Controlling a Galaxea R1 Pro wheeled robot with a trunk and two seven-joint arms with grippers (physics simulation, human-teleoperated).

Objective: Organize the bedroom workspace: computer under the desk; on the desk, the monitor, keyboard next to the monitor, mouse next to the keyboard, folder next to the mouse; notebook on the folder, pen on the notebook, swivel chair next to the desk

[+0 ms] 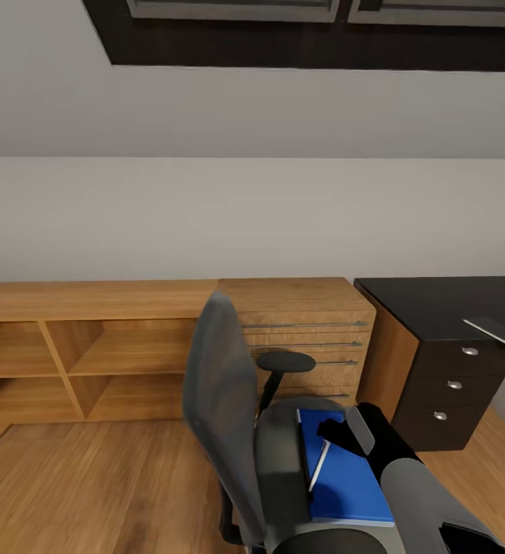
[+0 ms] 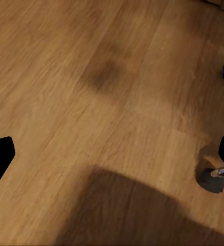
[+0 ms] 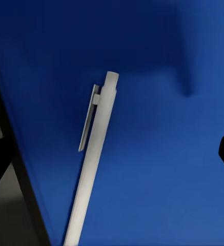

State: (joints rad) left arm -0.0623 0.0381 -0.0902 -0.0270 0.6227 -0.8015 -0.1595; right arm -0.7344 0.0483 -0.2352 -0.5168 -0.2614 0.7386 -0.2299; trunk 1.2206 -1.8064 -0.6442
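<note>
Hovering right over the swivel chair's [image 1: 229, 415] seat, the right hand [image 1: 345, 432] hangs spread and empty above the pen [image 3: 94, 159], which lies flat on the blue folder [image 1: 345, 469], its length running between the fingers.

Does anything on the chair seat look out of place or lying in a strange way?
Yes. The pen lies loose on the blue folder, which rests on the swivel chair seat instead of the desk. In the head view the pen lies at a slant near the folder's edge. The right gripper hovers above it.
</note>
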